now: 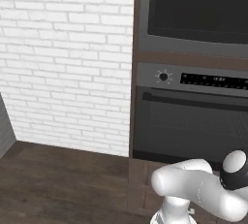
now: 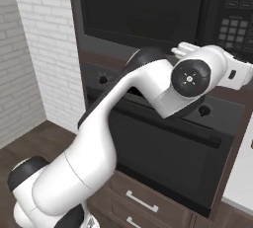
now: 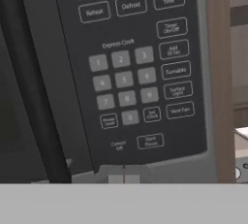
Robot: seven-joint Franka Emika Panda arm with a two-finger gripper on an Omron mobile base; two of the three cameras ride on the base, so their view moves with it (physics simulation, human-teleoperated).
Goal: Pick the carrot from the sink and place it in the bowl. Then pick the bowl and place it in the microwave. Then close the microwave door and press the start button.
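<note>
The microwave (image 2: 148,10) is built in above the oven, and its door (image 1: 198,9) is closed flat against the frame. My hand sits at the microwave's right end, in front of the keypad (image 2: 232,24). In the hand view the keypad (image 3: 126,77) is close ahead, the door's long dark handle (image 3: 29,82) is to its left, and the start button (image 3: 150,141) is in the bottom row. My gripper (image 3: 123,178) is shut on nothing, its tips just below that row. The carrot, the bowl and the sink are out of view.
An oven (image 1: 193,126) with a round knob (image 1: 163,76), a dark display and a horizontal bar handle sits under the microwave. Wooden drawers (image 2: 141,200) lie below it. A white brick wall (image 1: 63,58) stands on the left and a pale counter edge (image 2: 242,182) on the right.
</note>
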